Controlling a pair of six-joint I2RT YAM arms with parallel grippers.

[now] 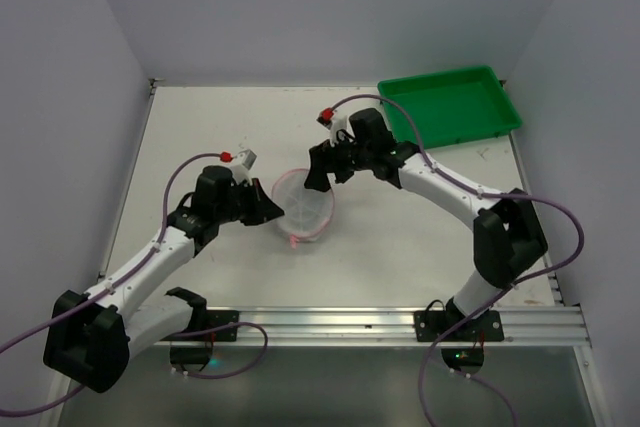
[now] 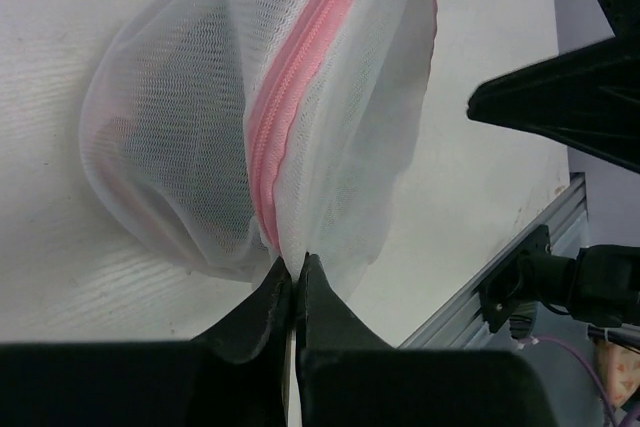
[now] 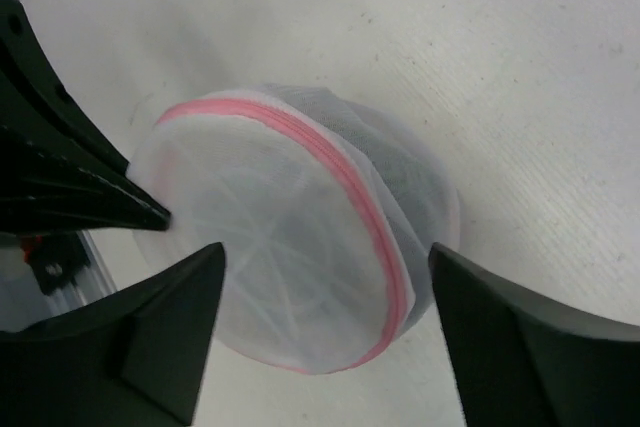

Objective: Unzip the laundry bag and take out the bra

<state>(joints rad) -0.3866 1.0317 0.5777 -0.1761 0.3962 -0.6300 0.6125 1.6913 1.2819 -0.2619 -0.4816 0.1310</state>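
As far as I can judge, the job has barely begun. The round white mesh laundry bag with pink zipper trim (image 1: 303, 209) sits mid-tabletop (image 1: 200, 127) between my two arms. Its zip looks shut along every stretch I can see. The bra is nowhere outside, and through the mesh I make out only a grey shadow.

My left end effector (image 2: 293, 282) is pinched narrow on the bag's rim, right beside the zip. My right end effector (image 3: 326, 249) stands wide, one finger either side of the bag, holding nothing.

What remains is to grip the pull, which I can spot at the bag's near edge, run the zip open and draw the garment out.

A green plastic tray (image 1: 450, 107) sits at the far right, well apart. The only crowding I see is both end effectors working close together.
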